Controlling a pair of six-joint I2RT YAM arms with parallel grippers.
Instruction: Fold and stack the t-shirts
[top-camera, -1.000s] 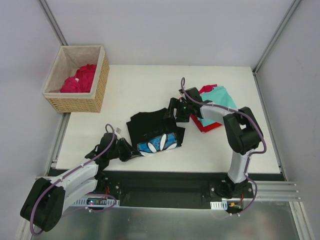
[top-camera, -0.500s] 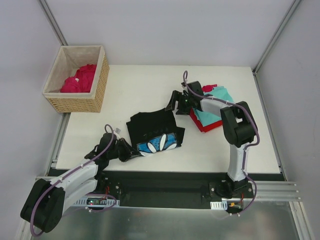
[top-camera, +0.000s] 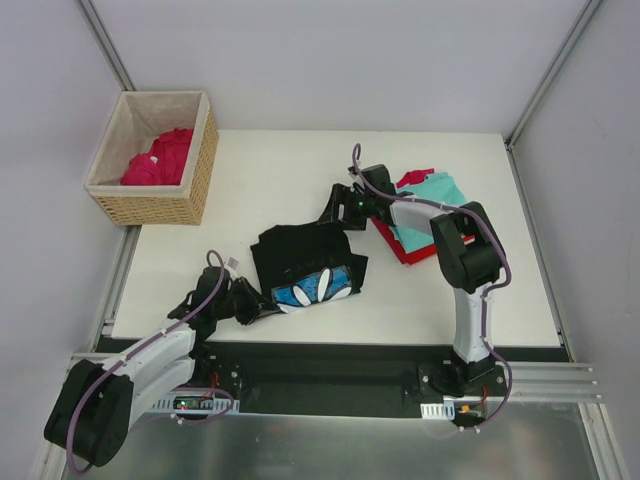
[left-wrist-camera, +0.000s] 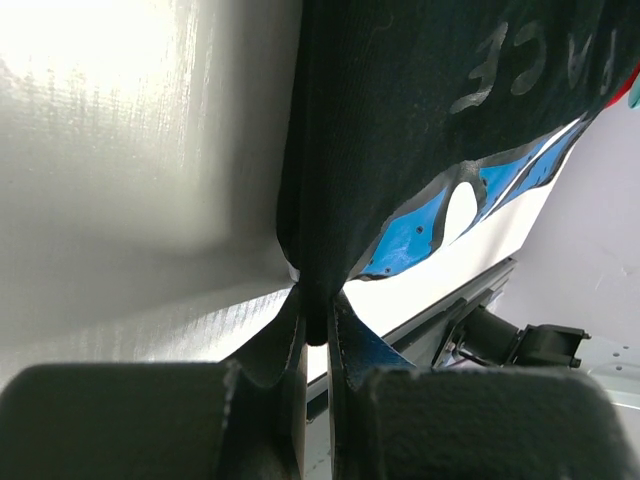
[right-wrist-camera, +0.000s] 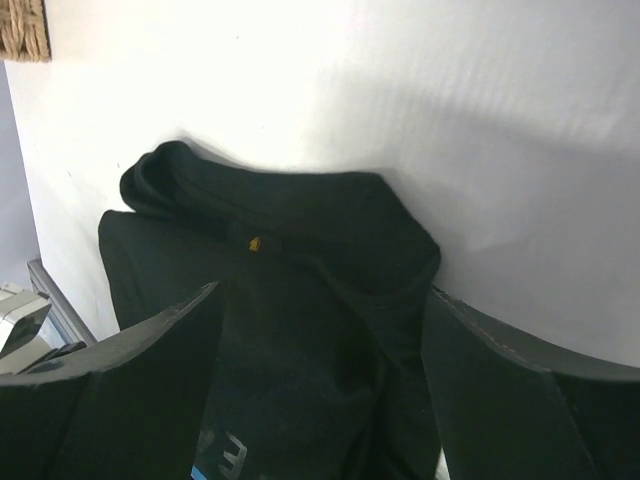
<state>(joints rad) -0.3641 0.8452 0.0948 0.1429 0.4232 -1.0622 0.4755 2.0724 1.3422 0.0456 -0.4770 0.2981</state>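
Observation:
A black t-shirt (top-camera: 300, 255) with a blue and white print (top-camera: 316, 287) lies bunched in the table's middle. My left gripper (top-camera: 253, 305) is shut on its near left corner; in the left wrist view the fingers (left-wrist-camera: 290, 335) pinch a fold of black t-shirt (left-wrist-camera: 400, 110). My right gripper (top-camera: 340, 208) stands open over the shirt's far edge, its jaws wide on either side of the black t-shirt (right-wrist-camera: 300, 270). A teal t-shirt (top-camera: 432, 205) lies on a red t-shirt (top-camera: 408, 250) at the right. A crimson-pink t-shirt (top-camera: 158, 158) sits in the basket.
The wicker basket (top-camera: 200, 165) stands off the table's far left corner; its corner (right-wrist-camera: 25, 28) shows in the right wrist view. The white table (top-camera: 270, 170) ends near the arm bases at a black rail (top-camera: 330, 350).
My right gripper has shifted a little left from the stack side onto the black shirt's far edge, jaws still wide. The left gripper and its hold are unchanged.

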